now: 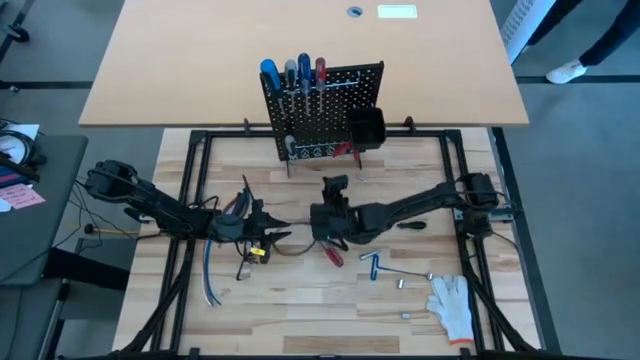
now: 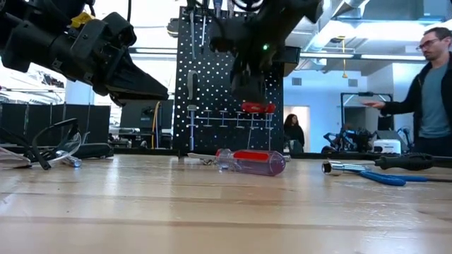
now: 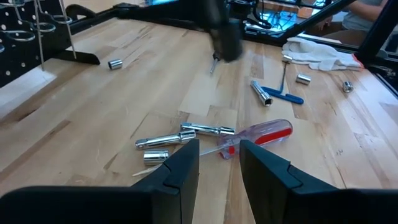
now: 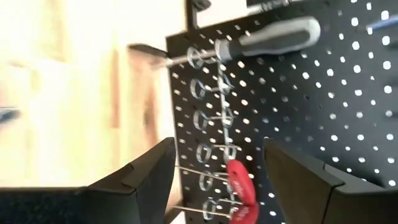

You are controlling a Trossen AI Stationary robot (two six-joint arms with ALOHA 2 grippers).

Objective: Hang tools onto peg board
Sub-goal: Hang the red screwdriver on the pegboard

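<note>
The black peg board stands upright at the table's far middle, with several screwdrivers hung in its top row. A grey-handled screwdriver and a small red-handled tool hang in wire rings. My right gripper is open close in front of the board's lower rings, nothing between its fingers. My left gripper is open well above the table, left of centre. Beyond its fingertips a red-and-clear-handled screwdriver and metal sockets lie flat on the table.
A blue-handled key, a black-handled tool and loose sockets lie right of centre. A white glove is at the near right and coloured cables at the near left. A person stands beyond the table.
</note>
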